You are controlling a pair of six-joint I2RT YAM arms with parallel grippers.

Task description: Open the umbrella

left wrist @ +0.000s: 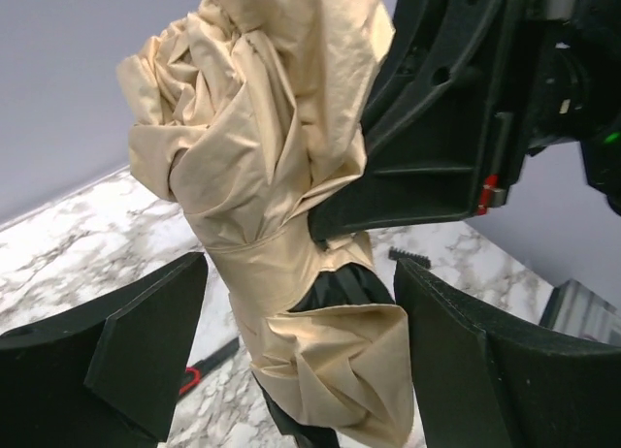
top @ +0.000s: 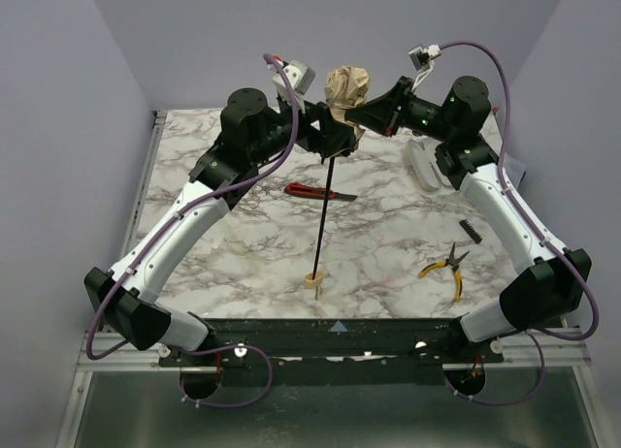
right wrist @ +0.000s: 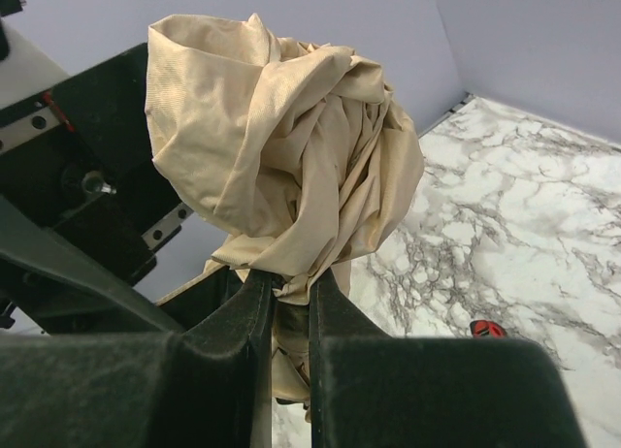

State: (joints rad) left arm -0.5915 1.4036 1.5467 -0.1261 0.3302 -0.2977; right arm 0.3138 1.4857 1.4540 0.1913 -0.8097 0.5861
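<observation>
Fingers (right wrist: 247,332) of my right gripper (right wrist: 291,295) are pressed together on a fold of tan fabric, so that tool is clamped on the umbrella (top: 346,91) just under its crumpled top. My left gripper (left wrist: 301,322) comes in from the opposite side with its jaws spread wide. One finger stands on each side of the lower part of the bundle, where black lining shows between the beige folds. I cannot tell whether those pads touch the cloth or stand just clear of it.

Both tools meet high above the far half of the table (top: 388,235), and the canopy is bunched up, not spread. On my left wrist view the black body of the right gripper sits against the fabric and fills the upper right, so that side of the canopy is crowded.

From the bundle the thin black shaft (top: 325,215) slants down toward me, ending in the small beige handle (top: 314,280) on the marble near the front edge.

A red-handled cutter (top: 310,190) lies on the table just behind the shaft, crossing under its line. Yellow-handled pliers (top: 446,269) lie well apart, to the right by my right arm. A small black toothed strip (top: 471,230) lies beyond them, and a white object (top: 423,163) lies near the right arm's elbow.
</observation>
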